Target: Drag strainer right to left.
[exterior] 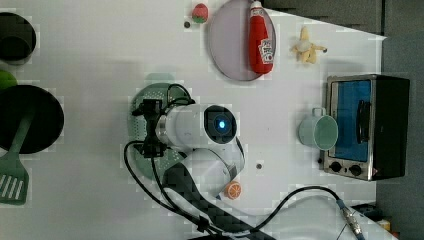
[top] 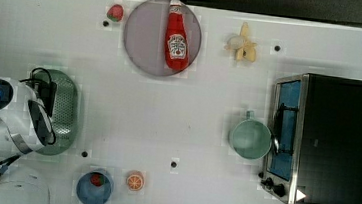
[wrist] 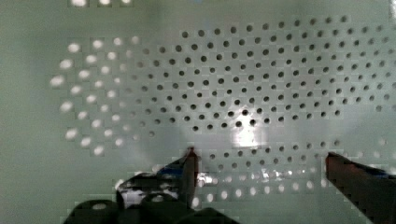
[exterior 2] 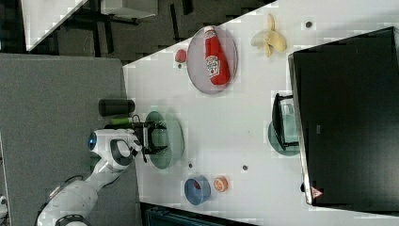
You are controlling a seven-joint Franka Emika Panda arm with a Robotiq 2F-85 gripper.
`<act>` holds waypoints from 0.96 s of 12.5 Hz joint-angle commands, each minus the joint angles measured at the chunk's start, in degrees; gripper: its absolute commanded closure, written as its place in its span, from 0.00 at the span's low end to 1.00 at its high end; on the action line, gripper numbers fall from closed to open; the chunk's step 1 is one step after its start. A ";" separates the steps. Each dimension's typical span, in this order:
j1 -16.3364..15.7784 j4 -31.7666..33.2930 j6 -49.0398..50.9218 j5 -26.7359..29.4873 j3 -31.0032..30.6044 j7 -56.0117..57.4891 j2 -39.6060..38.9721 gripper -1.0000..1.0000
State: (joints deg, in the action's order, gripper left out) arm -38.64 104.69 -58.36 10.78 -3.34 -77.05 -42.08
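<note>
top view – strainer (top: 65, 106): at the top view's far left, lying under the arm's wrist; perforated bowl pokes out past the wrist on the top view's right.
top view – gripper (top: 43, 100): hidden-ish under wrist housing & cables, sits over the strainer bowl.
top view – other stuff: mug (top: 250, 138) and toaster oven (top: 323, 142) well away from gripper toward the top view's right; plate (top: 148, 33) w/ ketchup bottle (top: 177, 39) also well apart.
left view – arm pose: wrist bent down over strainer (exterior: 145, 127), arm reaching in from the left view's bottom, gripper (exterior: 150, 127) pointing into the bowl.
left view – risk: orange slice (exterior: 232, 189) close to the arm's lower link; prob no issue, it's behind the gripper.
right view – gripper (exterior 2: 153, 137): two black fingers (exterior 2: 157, 125) spread wide apart, straddling empty space above/inside strainer (exterior 2: 167, 140).
right view – nearby: blue bowl (exterior 2: 196, 190) near the strainer end toward the right view's bottom; a sideways skid could nudge it.
wrist view – strainer (wrist: 233, 84): perforated floor right under the gripper (wrist: 261, 163), very close.
wrist view – fingers: one tip (wrist: 190, 168) & the other well apart, nothing between them; not clamped on anything.
Risk 1: smooth plastic, so tips may slip over the holes w/o dragging it, I'd guess.
Risk 2: pushing on one wall only could tip or spin the oval rather than slide it.
Risk 3: too much downforce could jam a tip in the perforations.
</note>
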 commanded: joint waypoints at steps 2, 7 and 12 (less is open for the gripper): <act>-0.38 0.07 3.07 -0.12 1.35 1.73 3.69 0.00; -0.14 0.37 19.50 -0.36 9.62 20.00 17.78 0.00; 1.27 -0.12 36.46 -4.17 25.34 48.10 35.61 0.00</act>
State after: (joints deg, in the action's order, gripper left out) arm -40.62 105.58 -24.86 8.22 19.21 -41.41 -7.95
